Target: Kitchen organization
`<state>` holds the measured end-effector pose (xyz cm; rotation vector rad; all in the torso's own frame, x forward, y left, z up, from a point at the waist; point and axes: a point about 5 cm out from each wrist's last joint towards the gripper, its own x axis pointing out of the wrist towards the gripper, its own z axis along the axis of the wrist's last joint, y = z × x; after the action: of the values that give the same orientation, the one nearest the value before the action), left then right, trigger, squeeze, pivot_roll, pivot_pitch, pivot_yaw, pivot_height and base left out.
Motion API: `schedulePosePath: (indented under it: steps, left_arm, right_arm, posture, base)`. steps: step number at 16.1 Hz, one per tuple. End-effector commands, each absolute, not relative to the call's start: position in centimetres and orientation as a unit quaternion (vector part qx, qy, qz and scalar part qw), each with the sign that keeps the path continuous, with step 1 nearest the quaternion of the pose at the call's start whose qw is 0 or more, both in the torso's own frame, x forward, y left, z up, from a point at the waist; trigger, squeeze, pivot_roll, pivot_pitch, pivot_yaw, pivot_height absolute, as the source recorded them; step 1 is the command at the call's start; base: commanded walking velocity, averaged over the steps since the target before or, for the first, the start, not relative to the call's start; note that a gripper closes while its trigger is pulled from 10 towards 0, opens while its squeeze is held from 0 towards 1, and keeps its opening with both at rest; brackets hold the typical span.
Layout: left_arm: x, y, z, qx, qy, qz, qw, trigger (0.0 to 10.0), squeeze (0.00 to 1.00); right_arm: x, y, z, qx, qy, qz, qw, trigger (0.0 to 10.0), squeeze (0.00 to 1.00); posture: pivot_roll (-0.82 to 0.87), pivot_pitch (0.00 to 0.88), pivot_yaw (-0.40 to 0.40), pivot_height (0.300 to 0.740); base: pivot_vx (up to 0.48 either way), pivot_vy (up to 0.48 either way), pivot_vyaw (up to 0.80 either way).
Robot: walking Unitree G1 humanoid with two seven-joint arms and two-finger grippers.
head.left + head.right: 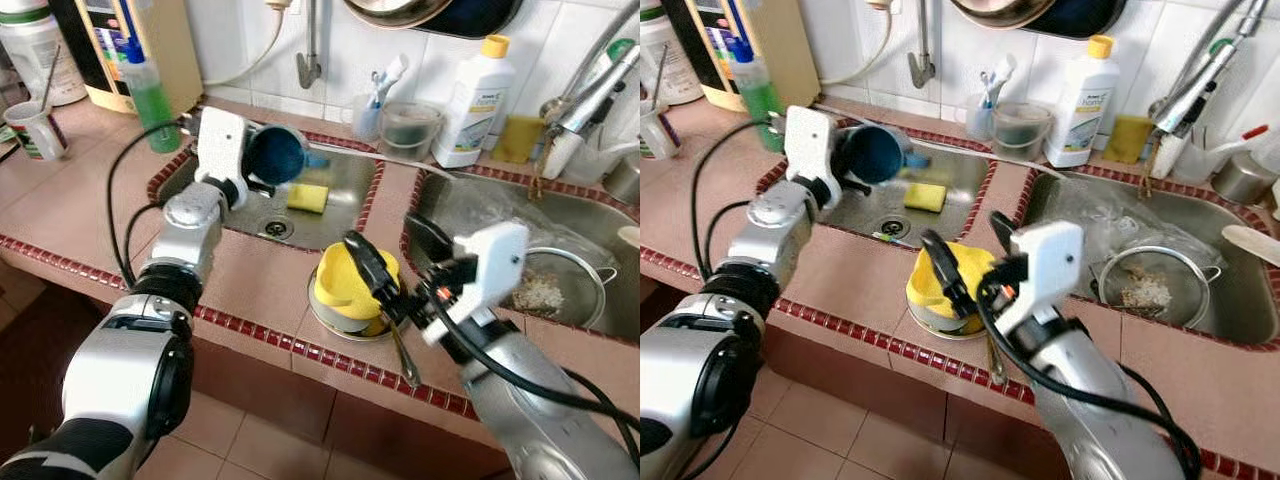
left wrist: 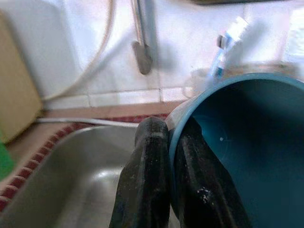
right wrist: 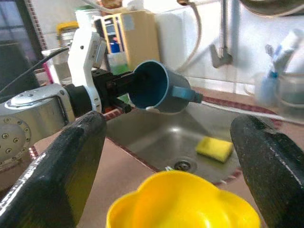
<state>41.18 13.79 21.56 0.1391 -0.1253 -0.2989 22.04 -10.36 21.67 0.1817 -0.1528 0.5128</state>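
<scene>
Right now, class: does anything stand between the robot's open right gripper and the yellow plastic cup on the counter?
Nothing visible does. The right gripper is open, one black finger on each side of the yellow plastic cup, with only clear air between them.

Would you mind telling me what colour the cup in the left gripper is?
The cup is teal blue, inside and out, clearest in the right wrist view; the left gripper pinches its rim.
</scene>
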Motion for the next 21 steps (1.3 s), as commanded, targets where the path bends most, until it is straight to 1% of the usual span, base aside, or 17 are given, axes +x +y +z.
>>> schedulePosePath:
  steps: [1, 7, 12, 14, 16, 21]
  left_arm:
    - [41.4, 13.1, 22.8, 0.070, -0.079, -0.166, 0.980, 10.0, 0.00]
    - [41.6, 12.3, 22.7, 0.080, -0.058, -0.185, 0.978, 10.0, 0.00]
    - [41.6, 12.0, 22.3, 0.094, -0.042, -0.198, 0.975, 10.0, 0.00]
    - [41.6, 11.7, 22.3, 0.086, -0.039, -0.197, 0.976, 10.0, 0.00]
    - [41.7, 11.5, 22.3, 0.088, -0.034, -0.186, 0.978, 10.0, 0.00]
    - [41.9, 12.7, 22.1, 0.103, -0.015, -0.165, 0.981, 10.0, 0.00]
  right_arm:
    - [21.5, -10.3, 22.1, 0.095, -0.079, 0.251, 0.960, 10.0, 0.00]
    - [18.9, -9.6, 22.0, 0.120, -0.057, 0.240, 0.962, 10.0, 0.00]
    - [17.2, -10.4, 22.7, 0.128, -0.056, 0.211, 0.967, 10.0, 0.00]
    - [17.0, -10.6, 22.6, 0.126, -0.054, 0.203, 0.970, 10.0, 0.00]
    - [16.9, -10.2, 22.6, 0.130, -0.050, 0.204, 0.969, 10.0, 0.00]
    - [16.8, -10.2, 22.6, 0.133, -0.050, 0.197, 0.970, 10.0, 0.00]
  posture:
    - [-0.22, 0.110, 0.034, 0.740]
    - [-0.26, 0.186, 0.057, 0.740]
    - [-0.31, 0.224, 0.075, 0.740]
    - [-0.32, 0.232, 0.076, 0.740]
    - [-0.34, 0.240, 0.083, 0.740]
    - [-0.34, 0.241, 0.094, 0.740]
  base:
    - [0.000, 0.000, 0.00]
    - [0.000, 0.000, 0.00]
    - [0.000, 0.000, 0.00]
    - [0.000, 0.000, 0.00]
    - [0.000, 0.000, 0.00]
    - [0.000, 0.000, 0.00]
